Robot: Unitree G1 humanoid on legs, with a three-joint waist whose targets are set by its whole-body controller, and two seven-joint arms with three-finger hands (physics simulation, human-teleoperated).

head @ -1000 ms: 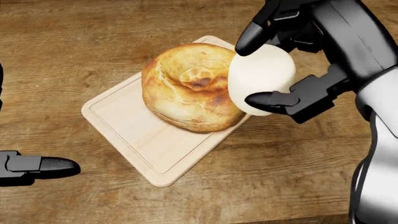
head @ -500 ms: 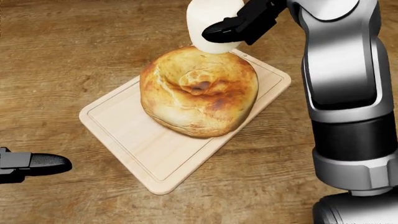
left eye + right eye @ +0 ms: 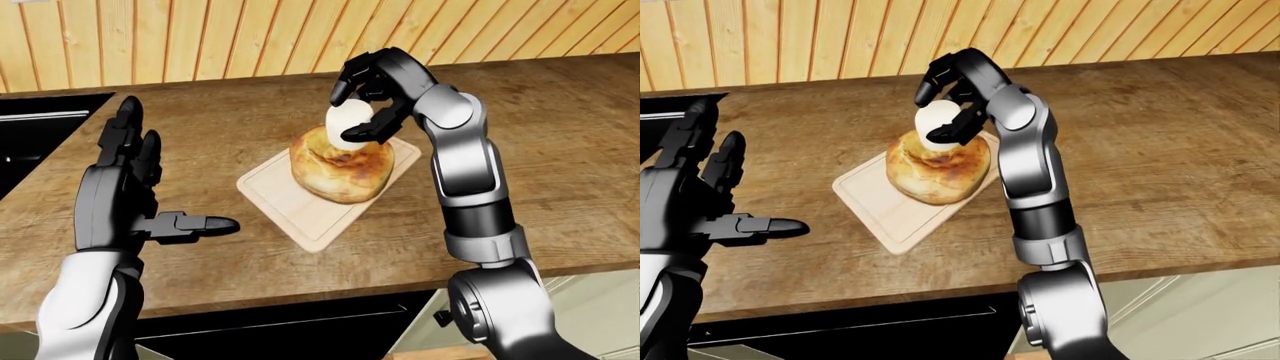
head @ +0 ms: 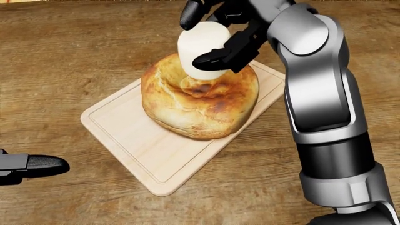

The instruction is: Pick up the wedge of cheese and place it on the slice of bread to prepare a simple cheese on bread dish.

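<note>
A round golden bread (image 4: 199, 101) sits on a light wooden cutting board (image 4: 134, 145) on the wooden counter. My right hand (image 4: 206, 35) is shut on a pale white piece of cheese (image 4: 200, 47) and holds it over the top of the bread; whether the cheese touches the bread I cannot tell. My left hand (image 3: 135, 187) is open and empty, held above the counter to the left of the board, well apart from it; only one fingertip (image 4: 41, 165) of it shows in the head view.
A wood-panelled wall (image 3: 200, 37) runs along the top of the eye views. A dark sink or stove (image 3: 35, 127) lies at the far left of the counter. The counter's near edge (image 3: 330, 296) is below the board.
My right hand has carried the cheese from the right side of the bread up and leftward to above its top. The left hand has barely moved.
</note>
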